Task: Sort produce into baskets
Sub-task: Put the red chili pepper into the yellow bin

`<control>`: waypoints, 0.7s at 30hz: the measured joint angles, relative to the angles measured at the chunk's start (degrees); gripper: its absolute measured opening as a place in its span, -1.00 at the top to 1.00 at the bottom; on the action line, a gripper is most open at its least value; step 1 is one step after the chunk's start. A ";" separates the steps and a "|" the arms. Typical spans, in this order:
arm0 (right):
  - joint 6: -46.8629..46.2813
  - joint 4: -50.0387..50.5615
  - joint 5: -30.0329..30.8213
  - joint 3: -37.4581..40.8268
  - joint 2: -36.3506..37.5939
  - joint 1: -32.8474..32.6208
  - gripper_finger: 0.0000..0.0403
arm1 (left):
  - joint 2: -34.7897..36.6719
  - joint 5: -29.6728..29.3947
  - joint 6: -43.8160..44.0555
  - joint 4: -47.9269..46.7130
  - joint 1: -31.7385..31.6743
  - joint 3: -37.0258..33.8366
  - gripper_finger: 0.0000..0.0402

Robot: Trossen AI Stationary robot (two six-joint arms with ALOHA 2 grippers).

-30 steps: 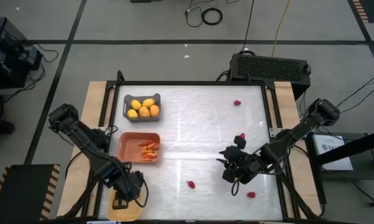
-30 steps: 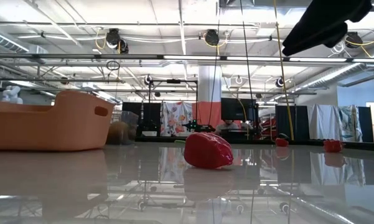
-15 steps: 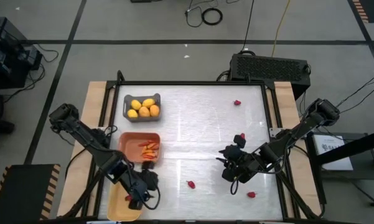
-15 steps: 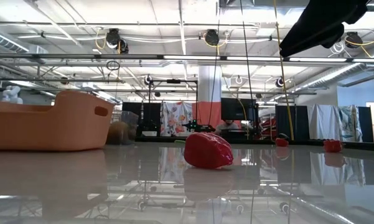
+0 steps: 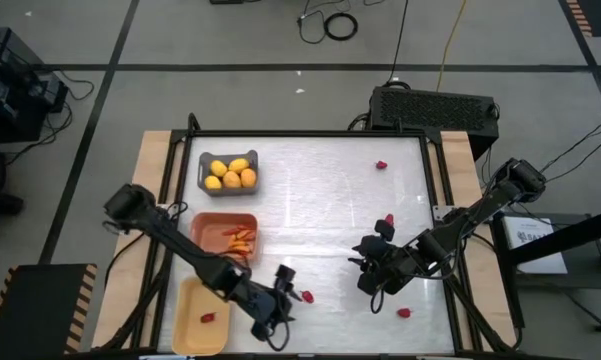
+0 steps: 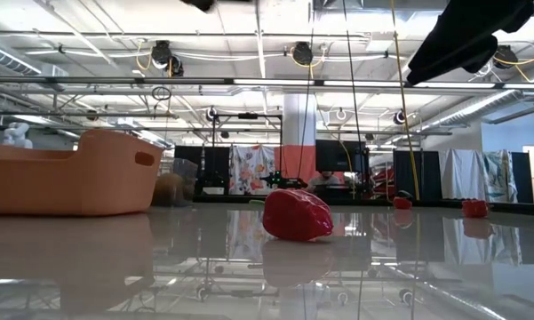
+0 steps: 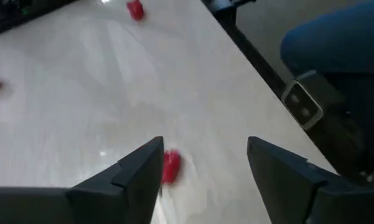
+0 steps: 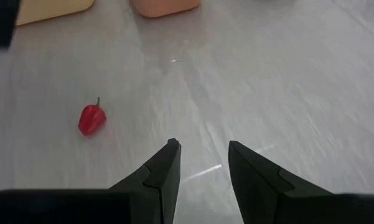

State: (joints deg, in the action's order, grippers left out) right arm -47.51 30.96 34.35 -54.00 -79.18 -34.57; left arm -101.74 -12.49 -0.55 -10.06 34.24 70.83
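My left gripper is open above the table's near middle, and a red strawberry-like piece lies on the table just ahead of it. In the left wrist view the piece shows between the open fingers of the gripper, close to one of them. My right gripper is open, empty and low over the table right of centre. The same piece lies ahead of it. The grey basket holds lemons, the orange basket holds carrots, and the pale yellow basket holds one red piece.
Three more red pieces lie on the table: far right, beside the right arm and near the front right. The three baskets stand in a column along the table's left side. Bare tabletop lies between the baskets and the right arm.
My left gripper has swung from over the pale yellow basket toward the table's right, to the red piece at the near middle. A red piece now shows in the yellow basket where the gripper was.
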 joint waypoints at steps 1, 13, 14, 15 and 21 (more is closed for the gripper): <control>0.00 0.00 0.00 0.00 0.00 0.00 0.38 | -1.14 0.04 -1.18 1.88 -0.35 0.00 -0.22; -1.35 0.04 -0.20 -0.02 0.00 -0.02 0.38 | -8.48 4.20 -8.82 3.65 -3.44 2.56 -0.64; -1.49 0.04 -0.18 -0.02 0.00 -0.02 0.38 | -9.09 4.47 -8.87 3.75 -3.83 2.56 -0.64; -1.53 0.04 -0.19 -0.02 0.00 -0.02 0.38 | -9.76 4.49 -9.12 4.42 -4.34 2.56 -0.64; -1.53 0.08 -0.17 -0.02 0.00 -0.02 0.38 | -13.78 5.49 -11.78 5.17 -7.89 2.56 -0.64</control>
State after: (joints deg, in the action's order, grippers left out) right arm -49.04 31.04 34.17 -54.02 -79.18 -34.59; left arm -115.52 -7.00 -12.33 -4.90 26.36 73.38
